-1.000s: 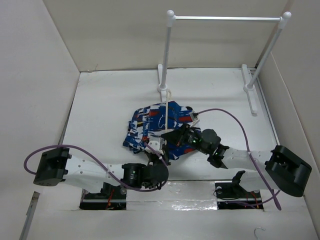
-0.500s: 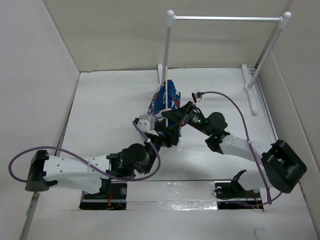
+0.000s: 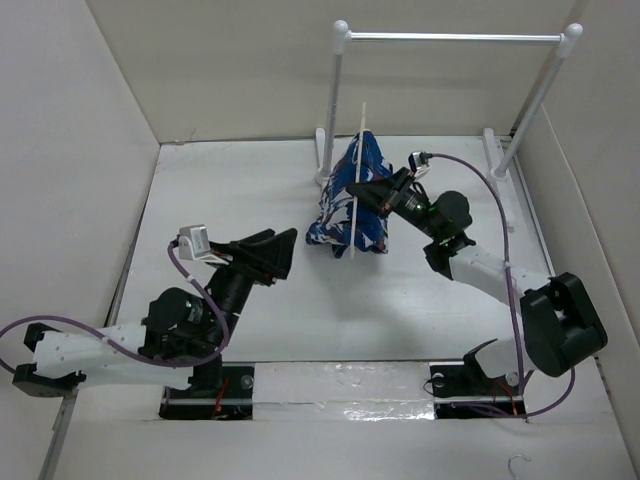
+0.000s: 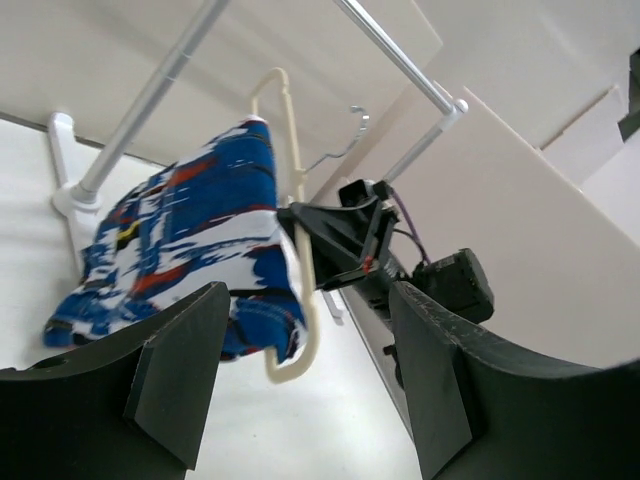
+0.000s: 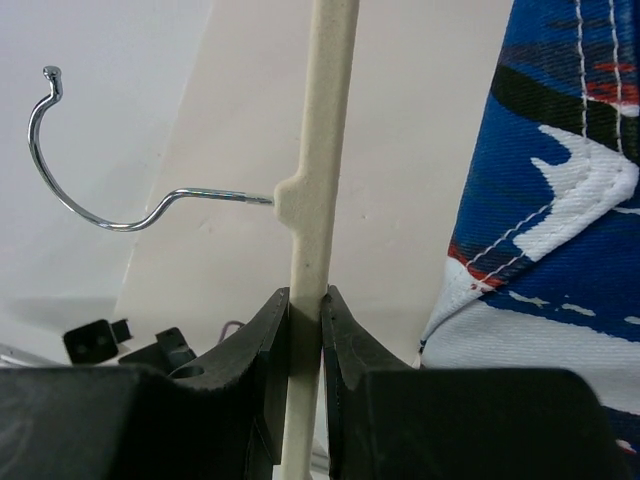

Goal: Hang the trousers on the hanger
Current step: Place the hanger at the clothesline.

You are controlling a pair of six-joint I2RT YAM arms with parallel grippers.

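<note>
White table (image 3: 240, 190), trousers (image 3: 362, 195) over half-hidden hanger (image 5: 322, 150); right gripper (image 5: 305, 305) tight on hanger, left gripper (image 4: 308, 305) agape, empty.

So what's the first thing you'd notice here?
The bright blue, paint-splashed trousers jump out first, draped over the cream hanger mid-table, just in front of the white rail. The right gripper pinches the hanger's bar, holding it up; the left gripper hangs open to its left.

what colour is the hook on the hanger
Shiny silver hook, clearest in the right wrist view.
</note>
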